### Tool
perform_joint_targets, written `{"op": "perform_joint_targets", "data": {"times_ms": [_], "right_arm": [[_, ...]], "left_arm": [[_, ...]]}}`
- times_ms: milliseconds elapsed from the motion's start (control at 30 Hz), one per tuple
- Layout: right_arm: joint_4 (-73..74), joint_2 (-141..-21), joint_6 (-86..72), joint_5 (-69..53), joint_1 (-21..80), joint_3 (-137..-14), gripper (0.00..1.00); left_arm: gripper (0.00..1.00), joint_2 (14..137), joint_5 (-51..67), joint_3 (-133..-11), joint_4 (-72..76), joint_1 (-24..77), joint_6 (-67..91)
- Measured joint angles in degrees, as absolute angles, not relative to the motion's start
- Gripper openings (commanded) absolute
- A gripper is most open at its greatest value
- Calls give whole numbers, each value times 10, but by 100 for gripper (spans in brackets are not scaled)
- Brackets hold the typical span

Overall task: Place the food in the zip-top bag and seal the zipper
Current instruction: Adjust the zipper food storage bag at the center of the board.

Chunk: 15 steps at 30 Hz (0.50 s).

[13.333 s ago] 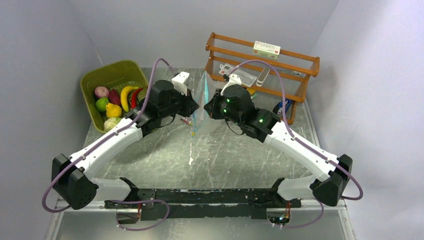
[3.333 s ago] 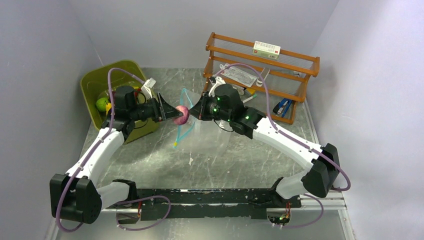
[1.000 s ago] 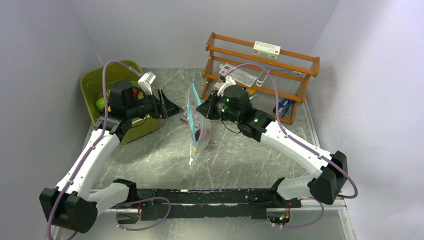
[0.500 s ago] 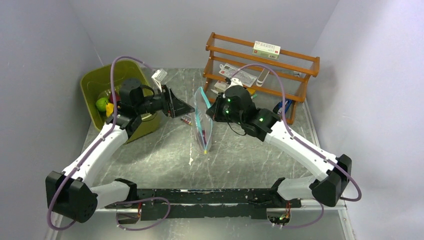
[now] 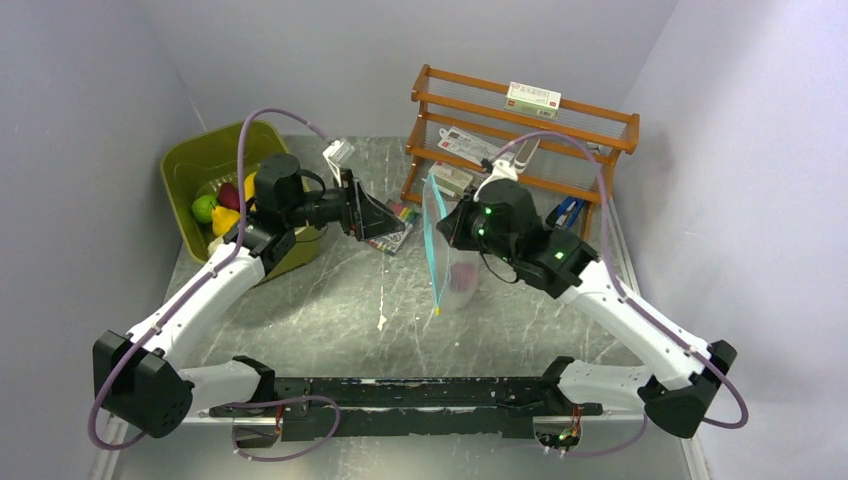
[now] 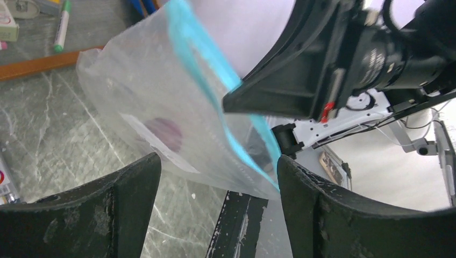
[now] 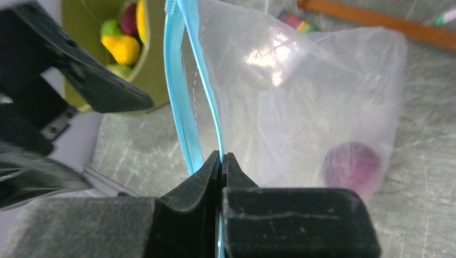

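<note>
The right end effector (image 7: 220, 156) is clamped on the blue zipper (image 7: 180, 97) of the clear bag (image 7: 301, 97), held up mid-surface (image 5: 330, 300) with one purple piece (image 7: 352, 166) inside, the left end effector (image 6: 218, 166) spread empty beside it, other food (image 5: 226, 220) in the green tub (image 5: 215, 150) behind.

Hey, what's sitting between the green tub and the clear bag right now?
The top view shows the open left gripper pointing from the tub side toward the bag, with a pack of coloured markers on the table by its tips.
</note>
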<state>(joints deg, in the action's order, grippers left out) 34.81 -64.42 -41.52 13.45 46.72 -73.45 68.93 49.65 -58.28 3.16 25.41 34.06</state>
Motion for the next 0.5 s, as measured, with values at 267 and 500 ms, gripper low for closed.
{"op": "perform_joint_targets", "data": {"times_ms": [267,500], "right_arm": [[261,-686,-445,83,467,-632,0],[189,-694,-475,68,467,-607,0]], "left_arm": [[80,688,436,-567,-17,279,313],[69,705,416,-540,-14,291,327]]}}
